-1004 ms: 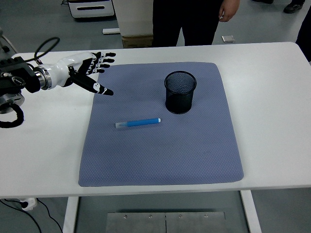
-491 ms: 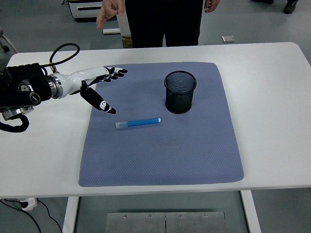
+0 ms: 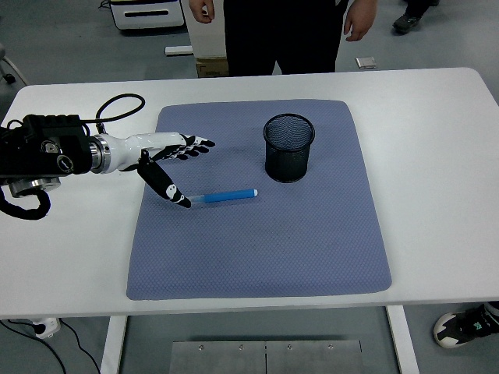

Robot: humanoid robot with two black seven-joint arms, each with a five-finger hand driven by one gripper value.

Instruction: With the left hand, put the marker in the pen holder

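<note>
The left hand (image 3: 168,156) reaches in from the left edge over the far-left part of a grey-blue mat (image 3: 257,257); its fingers are spread and hold nothing, the four fingers stretched toward the right and the thumb (image 3: 168,187) pointing down toward the mat. The thumb's tip sits just at the clear-capped left end of the marker (image 3: 224,196) (whether it actually touches cannot be told from this view); the marker, blue in the body, lies flat on the mat, running nearly left to right with its right end slightly farther from the robot. The pen holder (image 3: 289,148), a black mesh cup, stands upright on the mat to the right of and beyond the marker, apart from it and open at the top. The mat lies on a white table (image 3: 437,179); a person (image 3: 281,35) in dark clothes stands at the far edge, hands hanging by the sides.
</note>
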